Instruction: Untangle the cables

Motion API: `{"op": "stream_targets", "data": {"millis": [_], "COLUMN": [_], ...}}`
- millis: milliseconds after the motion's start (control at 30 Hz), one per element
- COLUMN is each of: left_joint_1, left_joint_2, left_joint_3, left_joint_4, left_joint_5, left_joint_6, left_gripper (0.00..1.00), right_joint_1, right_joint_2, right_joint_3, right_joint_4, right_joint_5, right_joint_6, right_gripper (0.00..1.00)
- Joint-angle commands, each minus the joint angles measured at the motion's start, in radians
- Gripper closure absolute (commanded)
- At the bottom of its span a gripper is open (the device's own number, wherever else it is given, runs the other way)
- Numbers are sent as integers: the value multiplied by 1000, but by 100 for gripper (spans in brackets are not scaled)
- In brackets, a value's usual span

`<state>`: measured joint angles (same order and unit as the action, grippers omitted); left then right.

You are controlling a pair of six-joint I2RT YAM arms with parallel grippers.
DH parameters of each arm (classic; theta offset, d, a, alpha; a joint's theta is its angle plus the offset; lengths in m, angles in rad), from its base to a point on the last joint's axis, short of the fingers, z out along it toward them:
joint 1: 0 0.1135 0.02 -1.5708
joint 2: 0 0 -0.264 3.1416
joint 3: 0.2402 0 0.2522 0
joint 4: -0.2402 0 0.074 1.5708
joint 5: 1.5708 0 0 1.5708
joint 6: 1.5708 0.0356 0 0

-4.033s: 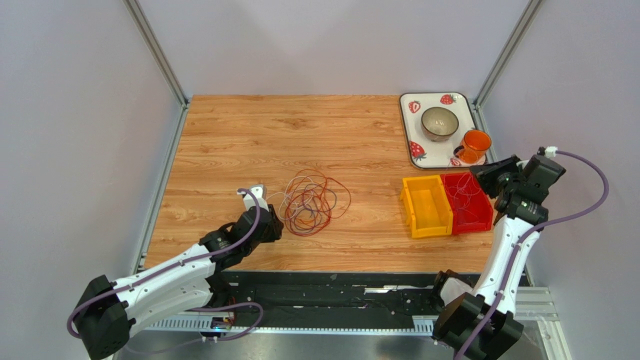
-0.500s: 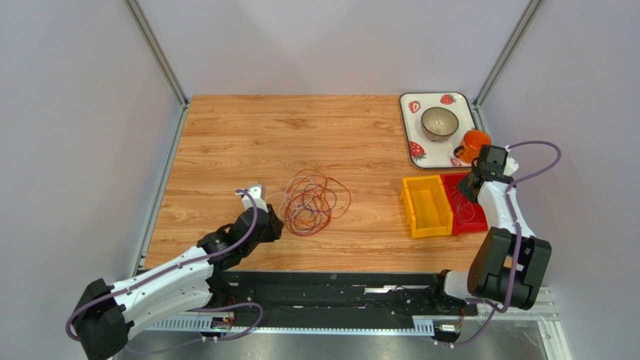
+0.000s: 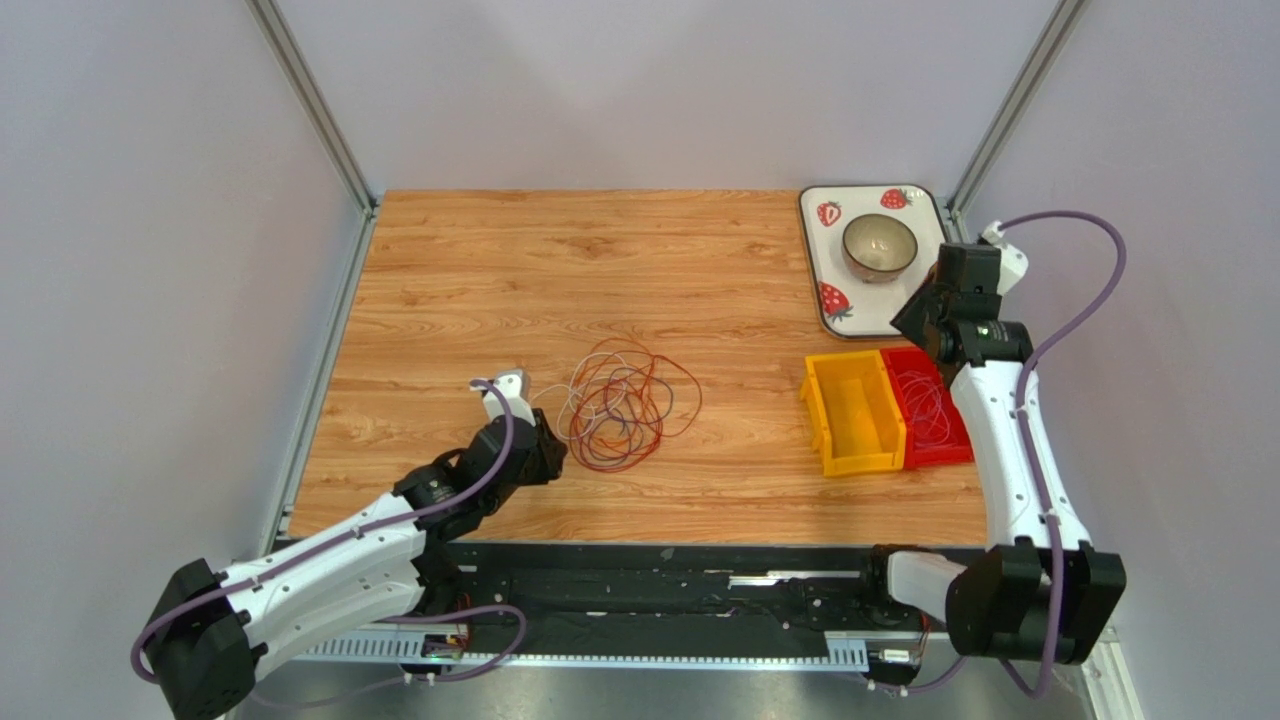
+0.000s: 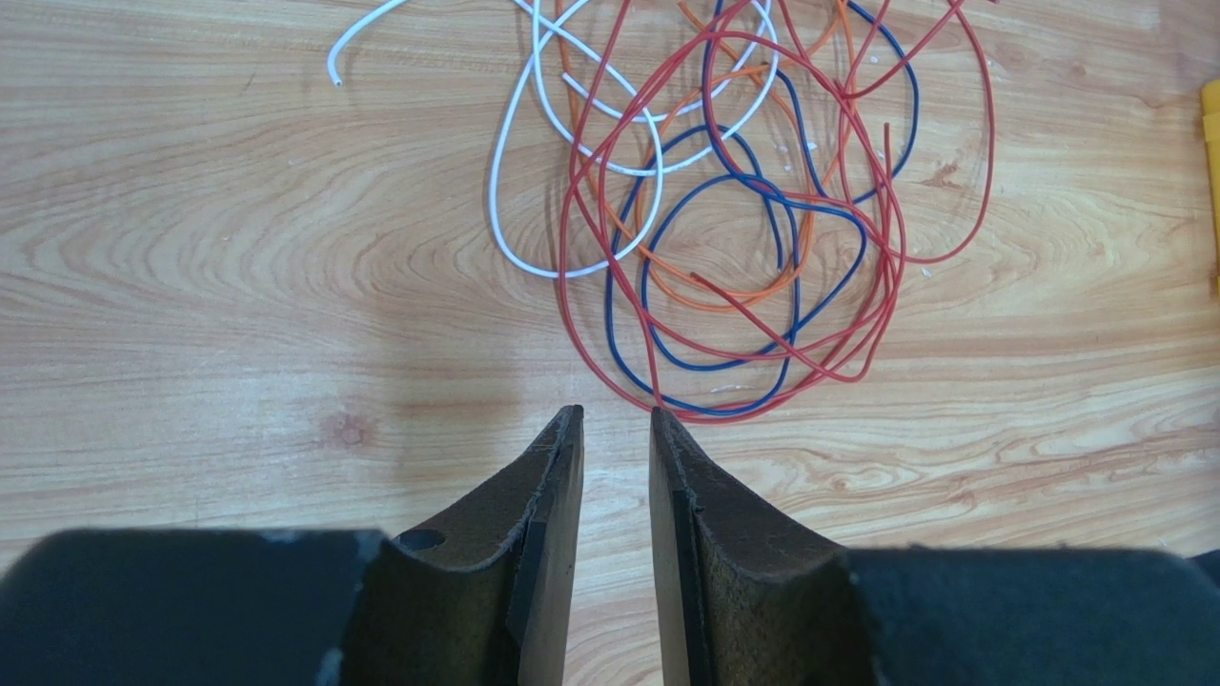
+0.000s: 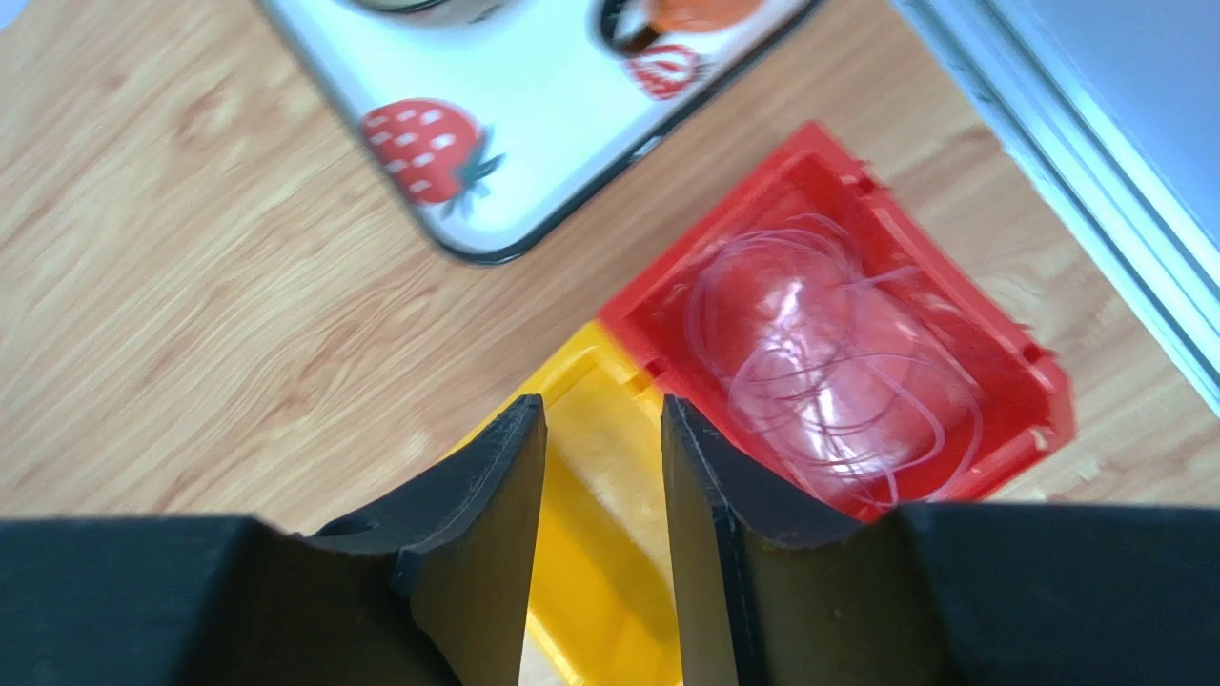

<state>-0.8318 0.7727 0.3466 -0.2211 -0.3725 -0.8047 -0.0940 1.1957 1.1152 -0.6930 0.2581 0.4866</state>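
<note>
Done: one pale cable [image 5: 824, 358] in red bin [image 5: 652, 307], right edge.
To do: cables [image 4: 730, 229] tangled, table [image 3: 451, 270] centre.
Jaws: left gripper [image 4: 616, 429], right gripper [image 5: 602, 422] apart, empty.

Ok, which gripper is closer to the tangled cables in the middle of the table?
Left. The left gripper sits just short of the tangled cables' near-left edge, not touching them. The right gripper hangs far off to the right, over by the red bin.

Tangled red, orange, blue and white cables [image 3: 616, 402] lie flat, mid-table.
</note>
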Motion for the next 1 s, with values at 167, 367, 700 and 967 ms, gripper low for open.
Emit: {"op": "stream_targets", "data": {"millis": [167, 367, 700, 967], "left_joint_1": [-4, -4, -4, -6], "left_joint_2": [3, 98, 342, 654], "left_joint_3": [0, 45, 259, 491], "left_joint_4": [35, 92, 246, 249], "left_joint_5": [1, 69, 139, 130], "left_joint_6": [7, 76, 254, 349], "left_gripper": [65, 49, 33, 36], "right_joint_1": [350, 548, 642, 640], "right_joint_2": [-58, 4, 133, 168], "right_joint_3": [-18, -150, -265, -264], "right_joint_4": [35, 180, 351, 391], "right_joint_5": [-74, -125, -92, -147], "right_joint_6": [-34, 26, 73, 38], "right_gripper": [59, 59, 60, 60]}}
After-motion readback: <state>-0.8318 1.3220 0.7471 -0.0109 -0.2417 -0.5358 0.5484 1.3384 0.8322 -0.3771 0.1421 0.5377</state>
